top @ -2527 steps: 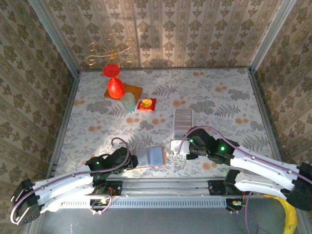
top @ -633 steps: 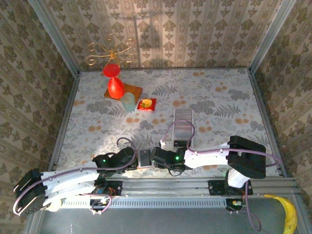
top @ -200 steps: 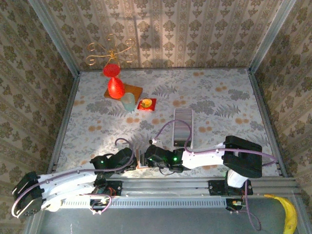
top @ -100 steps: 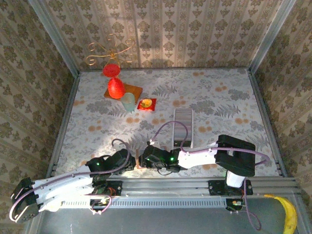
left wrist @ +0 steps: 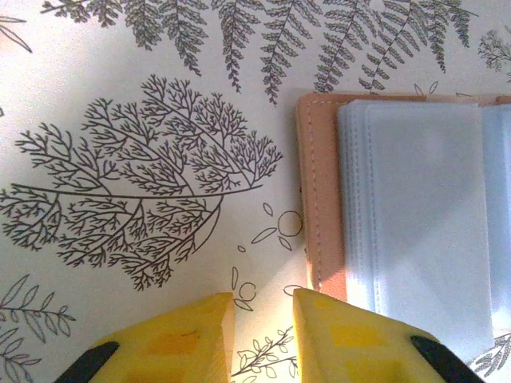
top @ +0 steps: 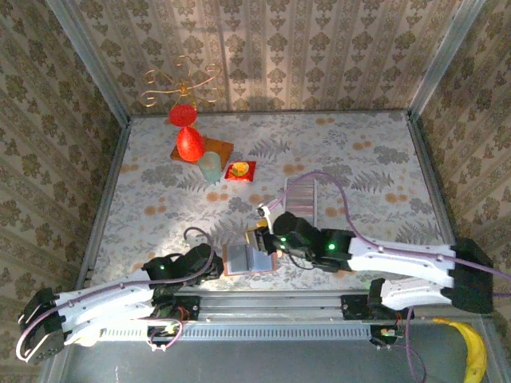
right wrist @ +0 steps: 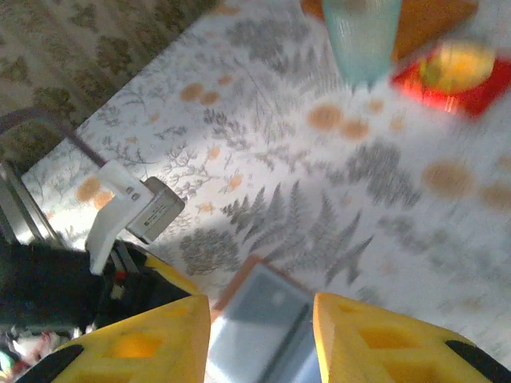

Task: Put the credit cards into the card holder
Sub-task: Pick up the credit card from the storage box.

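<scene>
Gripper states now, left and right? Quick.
Left gripper: slightly open, empty, at the pinkish-tan leather card holder's edge.
Right gripper: open, empty.

card holder cropped rightward, cup blurred

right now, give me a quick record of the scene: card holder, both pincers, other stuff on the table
card holder: open, flat on the table near the front edge
sleeves: clear, pale blue-grey, contents unclear
left pincer: jaws slightly apart, empty, at the holder's left edge
right pincer: jaws apart, above the holder, nothing seen clamped
clear tray: behind the holder
far left: red ornament, glass
</scene>
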{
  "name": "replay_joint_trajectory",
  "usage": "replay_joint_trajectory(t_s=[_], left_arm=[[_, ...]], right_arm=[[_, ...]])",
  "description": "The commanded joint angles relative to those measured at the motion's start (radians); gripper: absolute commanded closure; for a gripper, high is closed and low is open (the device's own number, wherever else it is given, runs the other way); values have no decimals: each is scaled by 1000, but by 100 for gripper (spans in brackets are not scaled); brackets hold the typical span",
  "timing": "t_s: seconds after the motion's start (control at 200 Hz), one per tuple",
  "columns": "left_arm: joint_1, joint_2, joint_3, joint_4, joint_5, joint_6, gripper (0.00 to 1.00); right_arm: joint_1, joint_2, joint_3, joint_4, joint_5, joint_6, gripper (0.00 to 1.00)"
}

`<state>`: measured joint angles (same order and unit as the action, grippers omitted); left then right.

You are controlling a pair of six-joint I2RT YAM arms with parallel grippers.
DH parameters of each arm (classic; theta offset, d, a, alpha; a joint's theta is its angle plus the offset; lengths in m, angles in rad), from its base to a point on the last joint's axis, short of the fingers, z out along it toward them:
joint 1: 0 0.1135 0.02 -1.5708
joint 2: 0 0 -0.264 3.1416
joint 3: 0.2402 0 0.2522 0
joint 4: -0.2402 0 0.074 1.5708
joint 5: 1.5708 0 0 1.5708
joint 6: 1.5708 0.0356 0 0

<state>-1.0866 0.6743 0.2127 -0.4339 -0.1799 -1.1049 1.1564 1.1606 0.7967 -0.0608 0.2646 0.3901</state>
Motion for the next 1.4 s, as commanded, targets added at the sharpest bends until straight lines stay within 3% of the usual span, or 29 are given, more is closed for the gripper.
replay_joint_trajectory(t_s=[0.0, 0.17, 0.31, 0.4, 0.465, 0.665, 0.925, 1.26, 1.395], left_arm=[[1, 5, 40, 4, -3, 23, 73], [2, 29, 53, 25, 8, 40, 68], [2, 61, 72, 29, 14, 54, 65], [2, 76, 77, 38, 16, 60, 63], [2, 83, 82, 39, 20, 65, 62], [4, 80, 77, 37, 26, 66, 60], [4, 76, 67, 40, 36, 60, 61], [5, 73, 59, 41, 36, 53, 62], [5, 74, 59, 43, 36, 50, 62]], right_arm=[[-2, -91, -60, -81, 12, -496, 61], [-118, -159, -52, -331, -71, -811, 54], [-186, -140, -63, -468, -49, -1016, 46], [-214, -123, -112, -447, -15, -1133, 29], [-243, -96, -137, -412, 0, -1191, 23], [-287, 26, -140, -296, 25, -1283, 21], [-314, 149, -118, -200, 45, -1342, 32], [-314, 184, -112, -178, 38, -1362, 72], [-314, 154, -120, -189, 41, -1358, 73]])
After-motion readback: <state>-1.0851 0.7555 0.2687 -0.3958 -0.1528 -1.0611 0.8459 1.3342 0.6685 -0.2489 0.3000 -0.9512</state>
